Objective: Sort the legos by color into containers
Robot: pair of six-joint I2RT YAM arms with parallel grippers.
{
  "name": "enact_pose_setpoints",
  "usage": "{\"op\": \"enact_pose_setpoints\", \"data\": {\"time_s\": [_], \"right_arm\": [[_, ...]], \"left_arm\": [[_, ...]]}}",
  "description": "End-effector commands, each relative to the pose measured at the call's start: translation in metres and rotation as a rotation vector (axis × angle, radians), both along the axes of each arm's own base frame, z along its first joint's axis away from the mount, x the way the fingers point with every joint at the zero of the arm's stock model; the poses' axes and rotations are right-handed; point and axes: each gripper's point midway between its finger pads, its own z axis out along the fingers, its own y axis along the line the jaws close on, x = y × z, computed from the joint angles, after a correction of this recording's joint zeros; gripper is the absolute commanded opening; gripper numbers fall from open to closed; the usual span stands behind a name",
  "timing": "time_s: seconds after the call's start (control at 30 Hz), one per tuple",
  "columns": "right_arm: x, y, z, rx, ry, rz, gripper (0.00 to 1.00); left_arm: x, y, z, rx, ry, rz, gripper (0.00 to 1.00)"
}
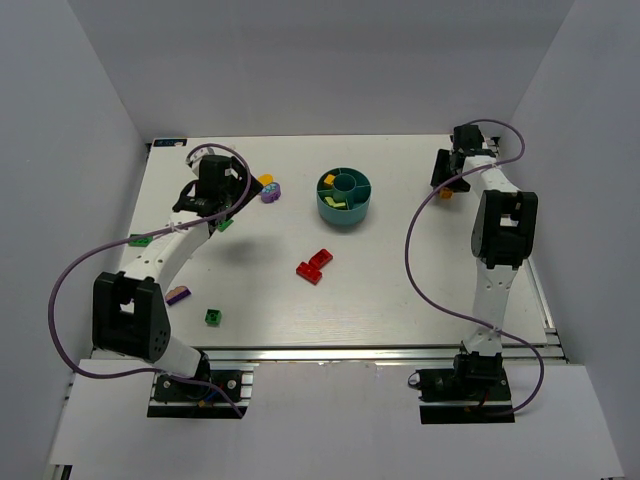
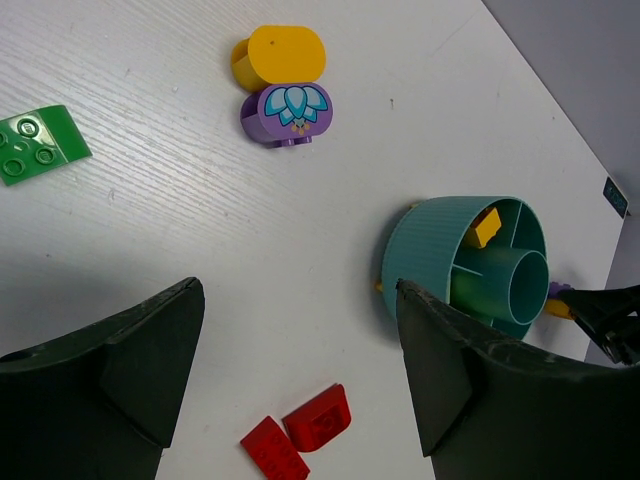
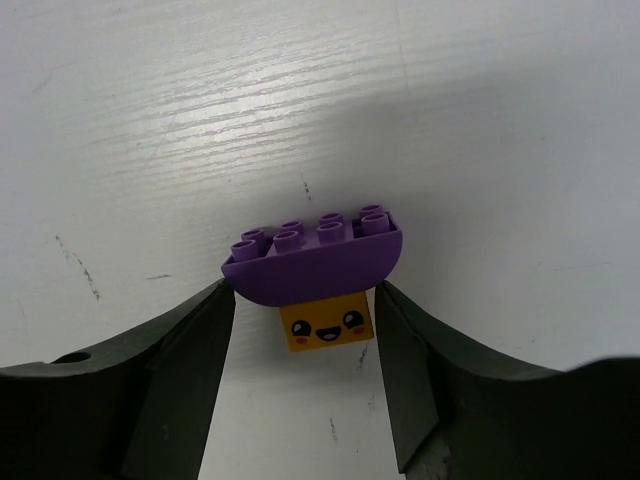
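A white table with an aluminium rail along its near edge, grey walls behind

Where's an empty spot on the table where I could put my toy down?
Biggest bare patch: between the red bricks and the right arm, down to the near edge. Also bare behind the dish. Crowded on the left: a purple brick, a yellow brick and green bricks lie near the left arm.

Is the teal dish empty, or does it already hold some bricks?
Not empty. Yellow bricks and a green brick lie in wedge compartments of the teal dish; its centre well looks empty.
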Motion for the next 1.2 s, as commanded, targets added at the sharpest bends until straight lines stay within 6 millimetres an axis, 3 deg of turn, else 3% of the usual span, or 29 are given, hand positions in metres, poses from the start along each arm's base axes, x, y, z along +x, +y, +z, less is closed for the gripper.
{"op": "enact_pose_setpoints", "data": {"time_s": [0.0,0.2,0.33,0.43,0.7,0.93,1.17], "right_arm": [[0.016,-0.008,0.018,-0.022,-0.057,-0.031,0.63],[0.018,-0.010,0.017,-0.035,-0.053,-0.019,0.57],[0.014,-0.002,0.019,-0.009,-0.047,0.042,0.66],[0.011,-0.001,0.017,-0.009,-0.041,0.065,0.66],[0.022,-0.011,0.015,-0.062,-0.030,0.059,0.56],[0.027,-0.013,0.013,-0.082,-0.003,0.090,0.54],[0.026,-0.012,0.011,-0.084,0.015,0.108,0.40]], "left_arm": [[-0.002,0.002,0.026,-0.029,-0.070,0.012,0.87],[-0.001,0.001,0.029,-0.034,-0.077,0.012,0.87],[-0.002,0.001,0.030,-0.041,-0.077,0.012,0.88],[-0.003,0.000,0.030,-0.046,-0.080,0.010,0.88],[-0.004,0.000,0.032,-0.052,-0.085,0.008,0.88],[-0.009,0.002,0.033,-0.059,-0.093,0.020,0.88],[-0.008,0.002,0.033,-0.061,-0.094,0.019,0.88]]}}
